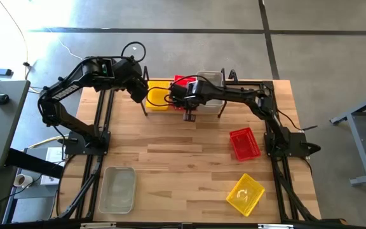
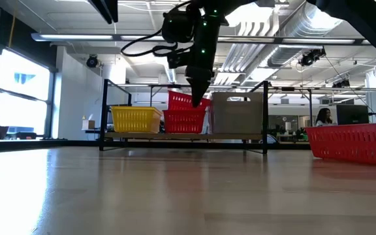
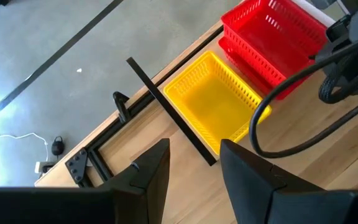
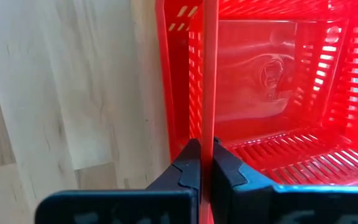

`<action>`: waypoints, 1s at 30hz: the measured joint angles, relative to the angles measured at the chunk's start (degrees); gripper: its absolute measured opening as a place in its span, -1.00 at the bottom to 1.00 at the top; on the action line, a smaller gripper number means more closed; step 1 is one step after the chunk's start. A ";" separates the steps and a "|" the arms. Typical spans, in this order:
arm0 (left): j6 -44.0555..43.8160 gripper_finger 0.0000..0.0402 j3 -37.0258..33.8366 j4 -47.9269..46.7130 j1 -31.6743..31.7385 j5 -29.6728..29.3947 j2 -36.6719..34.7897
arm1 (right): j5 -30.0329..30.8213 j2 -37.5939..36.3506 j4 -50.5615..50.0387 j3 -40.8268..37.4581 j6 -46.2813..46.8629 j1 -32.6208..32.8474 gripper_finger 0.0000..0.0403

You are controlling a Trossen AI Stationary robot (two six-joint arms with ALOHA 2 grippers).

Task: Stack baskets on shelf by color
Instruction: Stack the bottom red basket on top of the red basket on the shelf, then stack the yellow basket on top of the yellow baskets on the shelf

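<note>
The black wire shelf (image 2: 175, 137) stands along the table's far edge. On it a yellow basket (image 1: 157, 97) sits at the left, a red basket (image 2: 185, 122) in the middle and a grey basket (image 1: 211, 89) at the right. A second red basket (image 2: 187, 100) is tilted over the first, and my right gripper (image 4: 207, 158) is shut on it. My left gripper (image 3: 194, 162) hangs open above the shelf's left end, beside the yellow basket (image 3: 213, 102), touching nothing. My right gripper pinches the upper red basket's near wall at its rim (image 4: 209, 93), one finger inside the basket and one outside. The fingers come from above, slanting down toward the near edge. The basket sits tilted, its lower part down in the red basket beneath.
On the table lie a loose red basket (image 1: 244, 143) at the right, a yellow basket (image 1: 245, 194) near the front right and a grey basket (image 1: 117, 189) at the front left. Bare wood lies in the middle between them.
</note>
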 joint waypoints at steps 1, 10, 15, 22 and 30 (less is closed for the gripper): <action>0.02 -0.35 0.00 0.00 0.00 0.00 0.00 | 0.01 0.00 -0.05 0.00 0.00 0.00 -1.00; 0.90 -0.35 0.00 0.00 -0.02 1.46 0.02 | 0.21 0.00 -0.02 0.00 -0.55 0.02 -0.82; 0.89 -0.35 0.00 0.00 -0.04 1.46 0.02 | 0.64 0.00 0.74 0.00 -0.43 0.02 -0.56; 0.89 -0.35 0.00 0.02 -0.04 1.44 0.04 | -0.38 -0.07 -3.45 3.87 4.19 0.84 -0.46; 1.32 -0.35 0.00 0.02 -0.06 2.80 -0.28 | -2.86 -0.13 -13.41 11.33 13.10 3.55 -0.45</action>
